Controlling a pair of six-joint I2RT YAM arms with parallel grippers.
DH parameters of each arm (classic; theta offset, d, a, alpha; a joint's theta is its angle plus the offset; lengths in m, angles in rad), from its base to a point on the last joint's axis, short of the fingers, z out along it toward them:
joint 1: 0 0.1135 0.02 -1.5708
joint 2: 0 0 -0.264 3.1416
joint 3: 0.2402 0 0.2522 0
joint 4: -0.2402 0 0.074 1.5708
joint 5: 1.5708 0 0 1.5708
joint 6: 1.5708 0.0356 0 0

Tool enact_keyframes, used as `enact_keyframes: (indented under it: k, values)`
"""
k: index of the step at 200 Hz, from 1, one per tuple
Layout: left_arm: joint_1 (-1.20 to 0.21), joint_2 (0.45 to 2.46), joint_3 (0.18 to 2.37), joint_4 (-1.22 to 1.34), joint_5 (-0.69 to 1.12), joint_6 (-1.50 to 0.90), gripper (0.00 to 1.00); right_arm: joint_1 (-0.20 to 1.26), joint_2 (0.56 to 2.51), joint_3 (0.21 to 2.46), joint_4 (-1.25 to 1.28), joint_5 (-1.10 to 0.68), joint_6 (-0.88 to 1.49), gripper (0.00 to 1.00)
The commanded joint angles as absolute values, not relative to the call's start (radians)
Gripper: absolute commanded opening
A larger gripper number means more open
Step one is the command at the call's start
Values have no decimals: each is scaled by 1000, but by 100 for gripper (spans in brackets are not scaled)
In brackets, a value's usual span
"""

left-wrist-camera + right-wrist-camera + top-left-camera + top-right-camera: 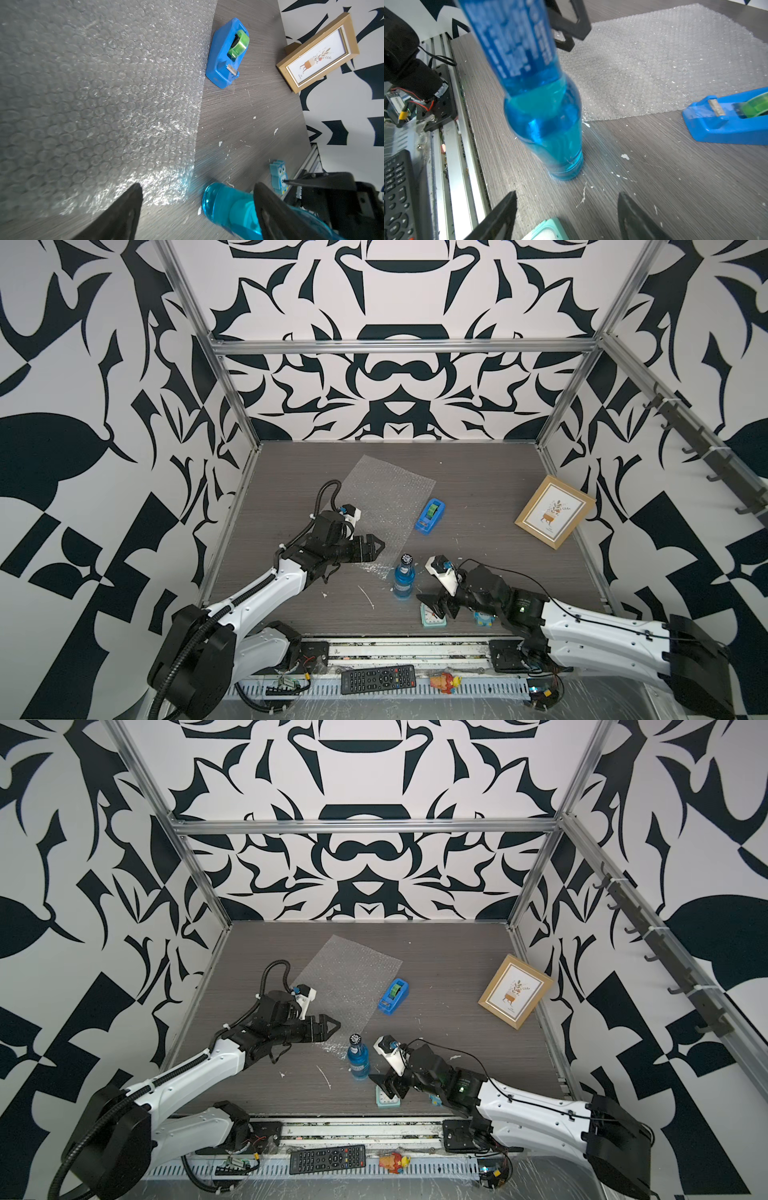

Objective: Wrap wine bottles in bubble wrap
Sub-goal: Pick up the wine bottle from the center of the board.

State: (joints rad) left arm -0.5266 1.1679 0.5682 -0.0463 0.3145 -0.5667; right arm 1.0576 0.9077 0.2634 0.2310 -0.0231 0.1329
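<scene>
I see the black-capped bottle (404, 580) of blue liquid standing upright ahead of my right gripper (424, 601). The clear bubble wrap (384, 506) lies flat beneath my left gripper (379, 548), its corner beside the bottle

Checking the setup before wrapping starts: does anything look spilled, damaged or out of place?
Nothing spilled: the bottle stands upright, capped, beside the near corner of the bubble wrap. White flecks litter the table, and the picture frame sits at an angle by the wall.

Bottle (403, 578) stands between left hand (379, 546) and right hand (424, 604); table (478, 510) bare past tape dispenser (429, 515).
</scene>
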Motion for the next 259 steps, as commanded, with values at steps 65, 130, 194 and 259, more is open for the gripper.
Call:
enact_keyframes:
  k: [65,130,194,259]
  values:
    - [-571,1339,556,146,381,-661,86,1094,1287,267,854,38,91,86]
    - [-589,1383,560,201,397,-706,82,1115,1575,250,1286,119,51,85]
    - [-595,1339,569,155,364,-701,81,1121,1658,243,1426,159,51,37]
    - [-410,1203,671,-157,285,-618,84,1069,1274,622,368,212,48,24]
